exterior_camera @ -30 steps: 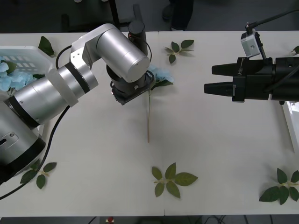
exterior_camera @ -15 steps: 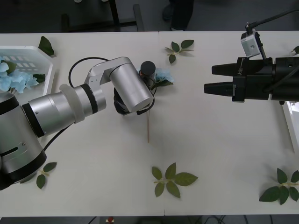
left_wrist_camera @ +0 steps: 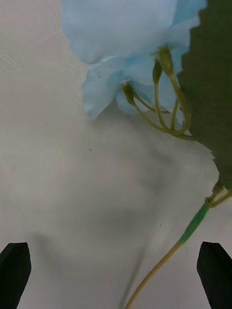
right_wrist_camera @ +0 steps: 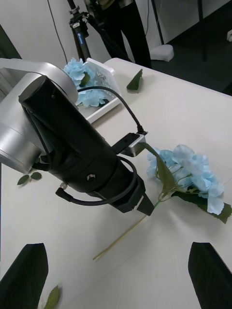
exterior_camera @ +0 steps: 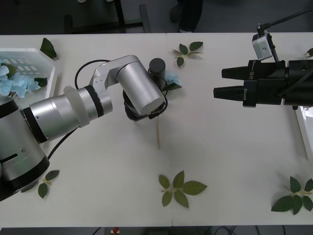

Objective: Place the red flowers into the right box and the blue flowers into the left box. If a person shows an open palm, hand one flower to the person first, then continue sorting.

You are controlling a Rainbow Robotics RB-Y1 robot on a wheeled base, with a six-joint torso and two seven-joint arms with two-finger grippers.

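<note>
1. Blue flowers are your subject: one pale blue hydrangea [exterior_camera: 171, 78] lies on the white table [exterior_camera: 234, 161], its head toward the far edge and its thin stem [exterior_camera: 158, 137] running back toward the robot.
2. In the right wrist view you see that same flower [right_wrist_camera: 193, 174] lying flat, broad green leaves beside the petals, the pale stem passing under the tip of the left arm.
3. Your left gripper [right_wrist_camera: 145, 206] hangs directly over the stem, just below the flower head. In the left wrist view its two dark fingertips [left_wrist_camera: 14, 268] sit at either side of the stem, spread wide with nothing between them, and the petals [left_wrist_camera: 121, 63] loom close ahead.
4. More blue flowers [exterior_camera: 14, 81] already rest in the left box [exterior_camera: 34, 56], a white slotted basket well to the left of the flower on the table.
5. Your right gripper [exterior_camera: 217, 83] waits well to the right of the flower, pointing toward it, its black fingers parted and holding nothing.
6. Farther right of the flower, at the table's right edge, you find the thin white rim of the right box [exterior_camera: 305, 129].
7. Loose green leaf sprigs [exterior_camera: 178, 188] lie scattered around the flower: one near the robot's side, another [exterior_camera: 187, 50] beyond the flower head, others toward the table's corners.
</note>
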